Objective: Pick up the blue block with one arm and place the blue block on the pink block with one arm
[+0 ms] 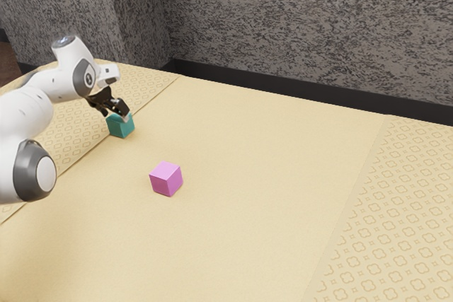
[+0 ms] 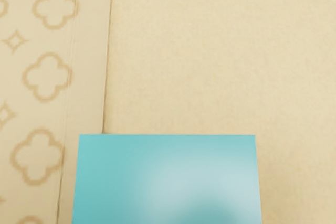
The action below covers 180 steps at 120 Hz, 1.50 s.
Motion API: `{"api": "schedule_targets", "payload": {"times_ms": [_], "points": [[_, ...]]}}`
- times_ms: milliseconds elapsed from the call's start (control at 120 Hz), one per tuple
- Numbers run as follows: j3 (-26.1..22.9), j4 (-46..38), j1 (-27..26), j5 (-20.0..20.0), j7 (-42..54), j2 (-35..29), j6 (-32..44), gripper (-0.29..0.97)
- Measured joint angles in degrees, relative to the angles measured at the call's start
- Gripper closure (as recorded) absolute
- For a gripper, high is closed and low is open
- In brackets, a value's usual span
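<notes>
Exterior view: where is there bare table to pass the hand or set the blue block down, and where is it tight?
Free: the plain tabletop between the pink block and the patterned strip on the exterior view's right, and the stretch between pink block and back wall. Crowded only by the blue block, where the pincer sits over it.

Plain tan tabletop [image 1: 283,175] flanked by patterned beige strips [image 1: 396,217].
Backed by speckled grey stone wall [image 1: 297,19] above dark baseboard [image 1: 318,93]; clover and diamond motifs printed along both strips.
</notes>
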Motion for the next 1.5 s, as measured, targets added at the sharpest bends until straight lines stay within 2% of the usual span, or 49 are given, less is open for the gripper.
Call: {"api": "schedule_targets", "payload": {"times_ms": [917, 1017, 1250, 1500], "points": [[-2.0, -0.2, 1.2, 0.0, 0.4, 1.5, 1.9, 0.02], [-2.1, -0.2, 1.3, 0.0, 0.4, 1.7, 2.1, 0.06], [-2.1, -0.3, 1.4, 0.0, 0.4, 1.7, 2.4, 0.25], [-2.1, -0.3, 1.5, 0.3, 0.2, 1.7, 2.6, 0.31]]}}
